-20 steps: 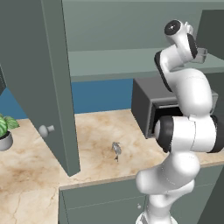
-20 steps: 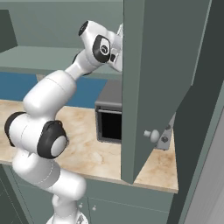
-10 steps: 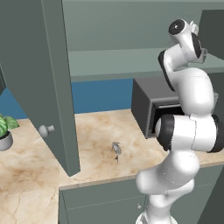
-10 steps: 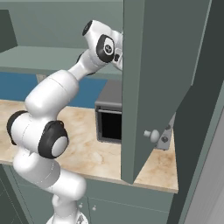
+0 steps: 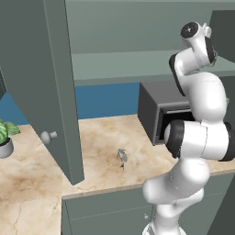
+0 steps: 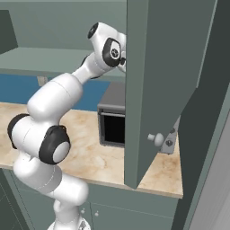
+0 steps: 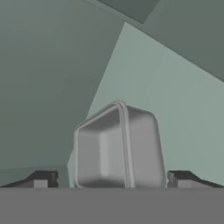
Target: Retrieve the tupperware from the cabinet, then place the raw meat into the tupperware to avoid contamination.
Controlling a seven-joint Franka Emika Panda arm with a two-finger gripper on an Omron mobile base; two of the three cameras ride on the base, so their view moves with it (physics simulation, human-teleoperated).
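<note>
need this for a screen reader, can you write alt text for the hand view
A pale grey tupperware sits on the grey-green cabinet shelf, directly ahead of the open gripper, whose two dark fingertips stand on either side of it without touching. The cabinet's flat inner walls rise behind.

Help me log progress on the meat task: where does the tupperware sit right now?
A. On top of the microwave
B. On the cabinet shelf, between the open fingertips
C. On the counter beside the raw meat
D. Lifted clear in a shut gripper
B: the hand view shows the tupperware resting on the cabinet shelf, with one dark fingertip of the open gripper on each side.
</note>
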